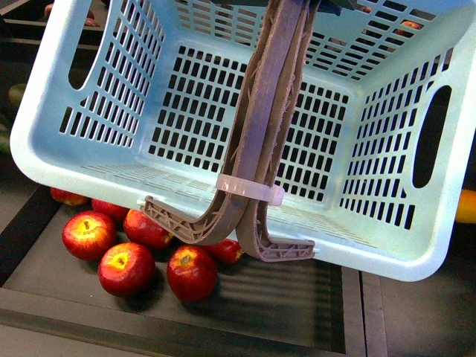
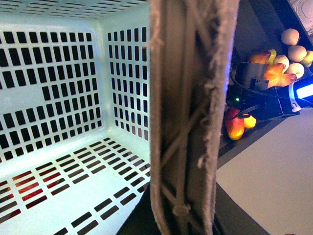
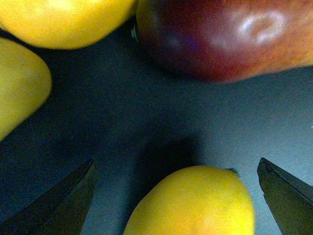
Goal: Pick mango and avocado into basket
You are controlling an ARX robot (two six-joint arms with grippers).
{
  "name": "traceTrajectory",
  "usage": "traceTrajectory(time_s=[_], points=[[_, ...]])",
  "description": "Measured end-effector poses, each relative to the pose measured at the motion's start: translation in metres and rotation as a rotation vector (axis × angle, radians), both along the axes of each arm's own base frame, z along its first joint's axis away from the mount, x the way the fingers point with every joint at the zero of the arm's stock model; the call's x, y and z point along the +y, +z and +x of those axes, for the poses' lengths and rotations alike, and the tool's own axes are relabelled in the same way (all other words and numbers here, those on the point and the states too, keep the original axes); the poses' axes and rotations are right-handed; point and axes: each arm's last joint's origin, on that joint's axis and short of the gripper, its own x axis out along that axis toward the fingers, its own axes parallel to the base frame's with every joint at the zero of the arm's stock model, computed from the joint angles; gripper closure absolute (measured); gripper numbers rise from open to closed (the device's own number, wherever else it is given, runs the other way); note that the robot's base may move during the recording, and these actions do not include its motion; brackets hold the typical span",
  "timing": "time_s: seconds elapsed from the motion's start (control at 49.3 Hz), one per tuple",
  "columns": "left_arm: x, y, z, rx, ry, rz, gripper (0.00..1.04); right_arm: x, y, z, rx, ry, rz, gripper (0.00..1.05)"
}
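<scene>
Yellow mango (image 3: 191, 205) lies between the right gripper's (image 3: 176, 164) spread jaws, lined up for grasping; left gripper's hold on the basket (image 1: 89, 160) is visible

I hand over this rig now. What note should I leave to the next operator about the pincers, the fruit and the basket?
Left pincer: fingers visible on either side of the basket handles; it holds them.
Right pincer: open, with the yellow mango between its fingers, not gripped yet.
Basket: raised, tilted, empty.
Avocado: not found in any view.
Done: nothing is in the basket.
Left: grip the mango, put it in, then find and load the avocado.
</scene>
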Motion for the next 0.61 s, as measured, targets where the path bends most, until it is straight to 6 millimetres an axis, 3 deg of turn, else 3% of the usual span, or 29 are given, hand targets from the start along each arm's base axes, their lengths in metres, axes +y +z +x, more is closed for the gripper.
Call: traceTrajectory(time_s=[0.223,0.405,0.608], points=[[0.0,0.0,0.0,0.0,0.0,0.0,0.97,-0.008,0.027,0.008,-0.048,-0.064,-0.043,0.08],[0.0,0.0,0.0,0.0,0.001,0.001,0.97,-0.007,0.03,0.001,-0.028,-0.089,0.019,0.08],[0.0,0.0,0.0,0.0,0.0,0.0,0.97,0.01,0.024,-0.01,0.011,-0.075,0.095,0.08]])
